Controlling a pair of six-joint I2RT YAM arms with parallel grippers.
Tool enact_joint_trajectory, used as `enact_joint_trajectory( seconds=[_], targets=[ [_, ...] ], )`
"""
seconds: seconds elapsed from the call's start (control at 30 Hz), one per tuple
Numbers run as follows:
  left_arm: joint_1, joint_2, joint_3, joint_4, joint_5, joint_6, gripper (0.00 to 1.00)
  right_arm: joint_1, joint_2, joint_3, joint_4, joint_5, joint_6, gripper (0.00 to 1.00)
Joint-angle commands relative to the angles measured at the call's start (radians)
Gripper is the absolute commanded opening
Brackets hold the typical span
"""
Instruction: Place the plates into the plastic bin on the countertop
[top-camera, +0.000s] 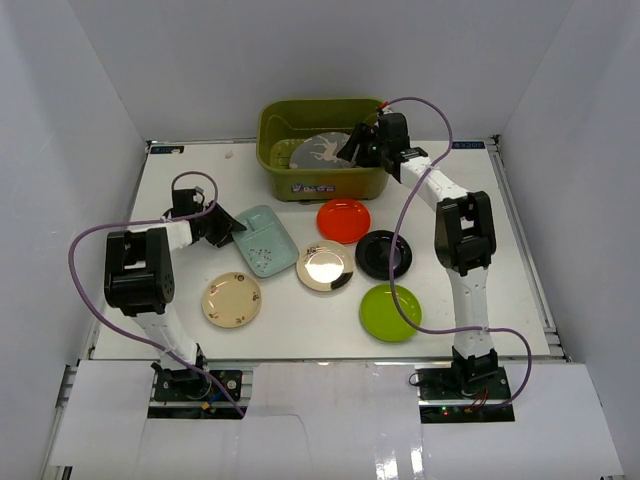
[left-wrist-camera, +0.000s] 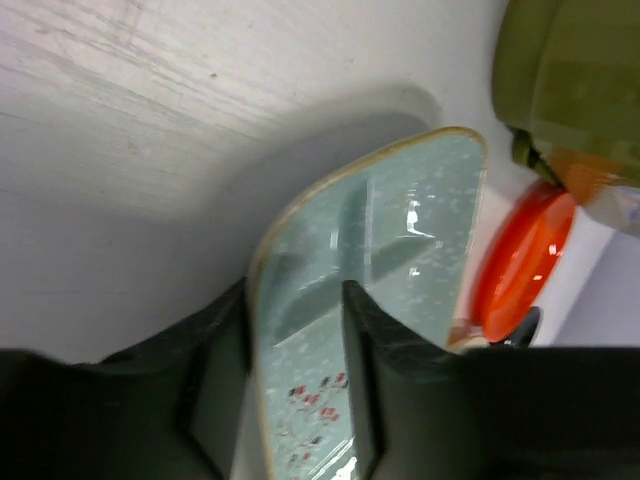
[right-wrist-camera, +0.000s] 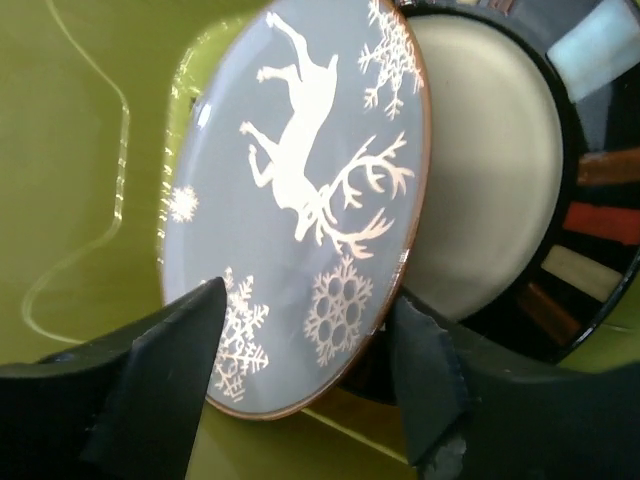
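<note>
- The right gripper's jaws were spread wide, one on each side of the near edge of the grey plate.
- That plate leaned tilted against the black-rimmed plate, both inside the bin at 12 o'clock on the countertop.
- The left gripper's jaws were parted astride the rim of the teal plate.
- Around the cream-brown plate lay the teal one at 10 o'clock, the red plate at 1, the black plate at 3, the green plate at 4 and the floral plate at 8.
</note>
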Motion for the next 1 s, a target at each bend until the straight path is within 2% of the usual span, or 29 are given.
enact_joint_trajectory(
  seconds=[0.0,0.03,0.17,0.2,0.23,0.43,0.63,0.67,0.7,0.73,0.77,0.87,0.9,0.97],
  targets=[
    [-0.011,-0.003,-0.013,-0.024,-0.037,0.007,0.46,0.007,-0.082,-0.011,0.050,0.021,-0.050,0.71],
    [-0.010,-0.018,-0.013,-0.030,-0.064,0.015,0.35,0.008,-0.086,-0.012,0.043,0.033,-0.056,0.78],
    [-0.010,-0.078,-0.027,-0.038,-0.137,0.019,0.14,0.016,-0.102,0.019,-0.028,0.081,-0.117,0.98],
    [-0.010,-0.089,-0.028,-0.040,-0.149,0.021,0.09,0.021,-0.111,0.027,-0.062,0.102,-0.149,0.91],
    [-0.010,-0.113,-0.029,-0.044,-0.161,0.026,0.00,0.021,-0.115,0.031,-0.072,0.111,-0.163,0.90],
    [-0.010,-0.239,-0.056,-0.033,-0.197,0.015,0.00,0.024,-0.197,-0.004,-0.082,0.066,-0.235,0.90],
    [-0.004,-0.432,-0.061,-0.033,-0.125,-0.036,0.00,0.024,-0.286,-0.030,-0.079,-0.068,-0.263,0.90],
    [-0.004,-0.458,-0.055,-0.046,-0.115,-0.040,0.00,0.024,-0.306,-0.044,-0.072,-0.069,-0.265,0.91],
    [-0.004,-0.515,-0.035,-0.052,-0.112,-0.040,0.00,0.024,-0.342,-0.071,-0.066,-0.073,-0.266,0.99],
    [-0.002,-0.546,-0.024,-0.061,-0.117,-0.039,0.00,0.024,-0.361,-0.082,-0.059,-0.077,-0.268,0.95],
    [-0.002,-0.576,-0.015,-0.075,-0.120,-0.036,0.00,0.024,-0.393,-0.091,-0.058,-0.086,-0.272,0.85],
    [-0.002,-0.688,0.008,-0.069,-0.106,-0.065,0.00,0.016,-0.451,-0.139,-0.056,-0.091,-0.276,0.35],
    [-0.004,-0.710,0.014,-0.058,-0.085,-0.080,0.00,0.015,-0.503,-0.165,-0.047,-0.091,-0.272,0.08],
    [-0.004,-0.732,0.043,-0.017,-0.031,-0.137,0.00,0.009,-0.612,-0.301,-0.009,-0.085,-0.260,0.08]
  ],
)
